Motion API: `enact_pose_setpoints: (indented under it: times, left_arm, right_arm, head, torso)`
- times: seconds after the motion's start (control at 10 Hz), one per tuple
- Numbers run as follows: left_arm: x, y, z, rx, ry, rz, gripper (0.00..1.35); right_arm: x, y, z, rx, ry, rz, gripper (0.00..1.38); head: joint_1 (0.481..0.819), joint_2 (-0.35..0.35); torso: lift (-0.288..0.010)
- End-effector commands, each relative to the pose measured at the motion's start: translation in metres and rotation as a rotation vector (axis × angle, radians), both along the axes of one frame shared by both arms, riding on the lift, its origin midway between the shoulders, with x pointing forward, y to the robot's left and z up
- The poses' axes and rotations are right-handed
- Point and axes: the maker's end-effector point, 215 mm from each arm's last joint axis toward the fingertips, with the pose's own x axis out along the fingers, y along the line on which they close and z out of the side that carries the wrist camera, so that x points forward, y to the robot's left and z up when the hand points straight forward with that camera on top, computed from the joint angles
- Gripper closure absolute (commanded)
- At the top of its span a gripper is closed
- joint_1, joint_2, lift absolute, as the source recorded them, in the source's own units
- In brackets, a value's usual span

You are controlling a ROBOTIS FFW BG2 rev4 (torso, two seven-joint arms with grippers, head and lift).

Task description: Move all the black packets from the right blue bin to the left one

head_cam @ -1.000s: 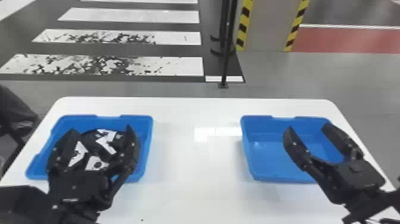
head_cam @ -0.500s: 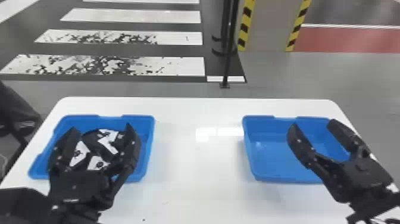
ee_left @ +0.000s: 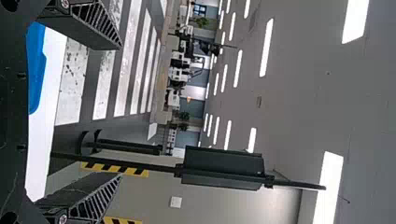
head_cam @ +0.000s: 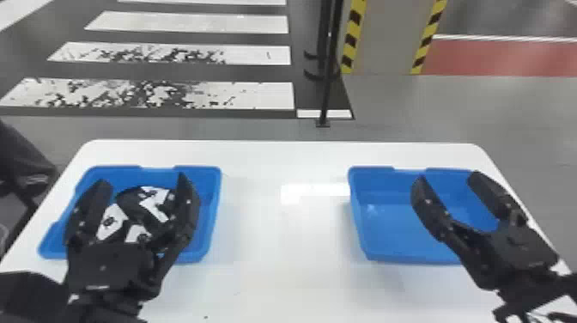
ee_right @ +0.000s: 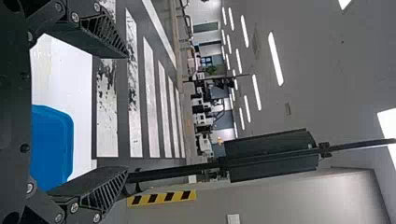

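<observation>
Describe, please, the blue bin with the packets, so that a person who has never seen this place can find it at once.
On the white table, look toward the robot's left side. There, partly hidden behind the left end effector, sits the left blue bin. Black-and-white packets lie in it, while the right blue bin shows its bare blue floor.

Large Indoor Hall, Like a Lab or Workshop

Strip lights (ee_left: pixel 266 46) line a grey ceiling (ee_left: pixel 299 93). A crosswalk (head_cam: pixel 266 94) marks the floor (head_cam: pixel 429 111), black-yellow tape (head_cam: pixel 353 38) edges a panel (head_cam: pixel 386 38), and white equipment (ee_left: pixel 176 73) stands far back.
</observation>
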Motion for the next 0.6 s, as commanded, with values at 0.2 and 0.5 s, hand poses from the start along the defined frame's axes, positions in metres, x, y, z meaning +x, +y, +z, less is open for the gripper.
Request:
enact_pose_setpoints:
  times: [0.2,0.5]
  left_arm:
    - [0.0001,-0.0016,-0.0013,-0.004,0.004,-0.005,0.07]
    - [0.0000,-0.0025,-0.0014,-0.006,0.005,-0.008,0.07]
  right_arm:
    - [0.0024,0.0020,-0.0033,0.007,0.004,0.004,0.18]
    - [0.0042,0.0038,-0.0046,0.009,0.006,0.008,0.18]
  head:
    - [0.695,-0.027]
    - [0.695,-0.029]
  torso:
    - [-0.140]
    - [-0.140]
